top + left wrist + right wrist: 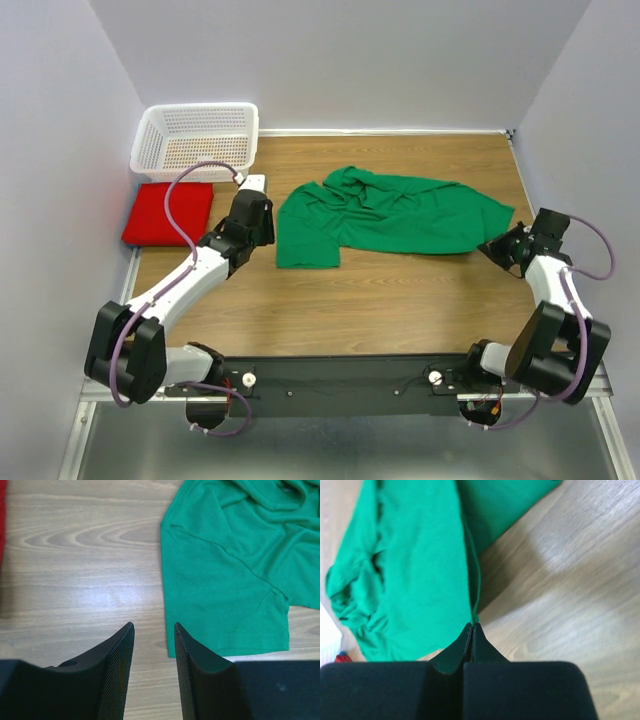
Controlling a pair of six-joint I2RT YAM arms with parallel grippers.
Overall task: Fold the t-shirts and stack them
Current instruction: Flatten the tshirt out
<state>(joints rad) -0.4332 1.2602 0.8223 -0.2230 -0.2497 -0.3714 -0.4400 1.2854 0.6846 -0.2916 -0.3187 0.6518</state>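
A wooden surface is seen from above, enclosed by pale walls. The green t-shirt is spread unfolded and rumpled across the middle and right of the far half of the surface, with one sleeve hanging down at its left end. The red t-shirt is laid as a flat folded square at the far left edge, well apart from the green one. A white perforated basket is set in the far left corner, just behind the red t-shirt. The left tool is held over bare wood between the two shirts, just beside the left hem of the green t-shirt; its fingers are spread partway and nothing is gripped between them. The right tool is found at the right end of the green t-shirt, its fingers pressed together, and the edge of the green cloth is pinched at their tips, the fabric being drawn up towards them in a narrow ridge
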